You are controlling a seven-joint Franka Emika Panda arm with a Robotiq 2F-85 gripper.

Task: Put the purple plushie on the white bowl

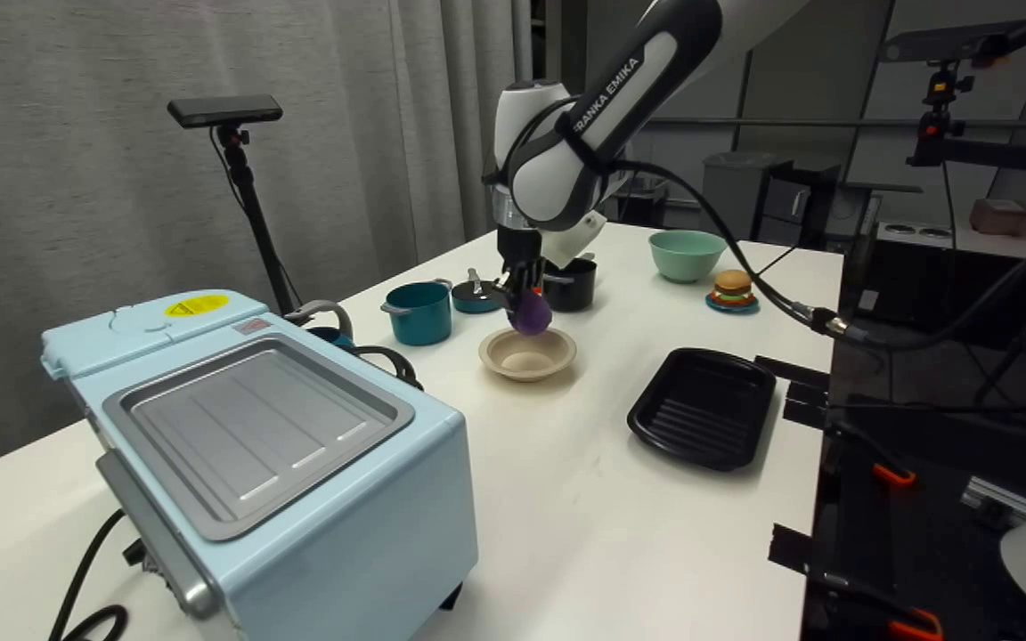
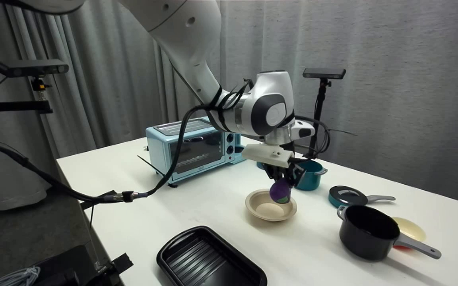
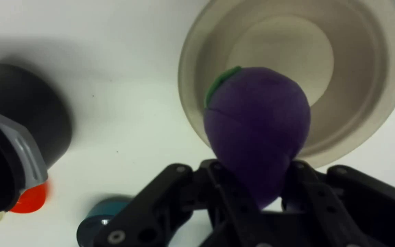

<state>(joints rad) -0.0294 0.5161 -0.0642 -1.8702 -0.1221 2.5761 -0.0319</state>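
Note:
The purple plushie [image 3: 257,113] is a round dark-purple soft toy with a bit of green at one edge. My gripper [image 3: 255,168] is shut on it, one black finger on each side. The plushie also shows in both exterior views [image 1: 533,313] [image 2: 280,190], hanging from the gripper [image 2: 284,172]. The white bowl [image 3: 355,89] is shallow, round and cream-beige, standing upright on the table. It shows in both exterior views [image 1: 522,363] [image 2: 266,212]. The plushie is above the bowl, toward one side of it in the wrist view. I cannot tell whether they touch.
A black pot [image 2: 366,234] and a teal pot [image 1: 421,313] stand nearby, with a lidded teal pan [image 2: 348,195]. A black ridged tray [image 1: 703,409] lies at the table edge side. A blue toaster oven [image 2: 197,147], green bowl [image 1: 687,254] and burger toy [image 1: 732,287] stand farther off.

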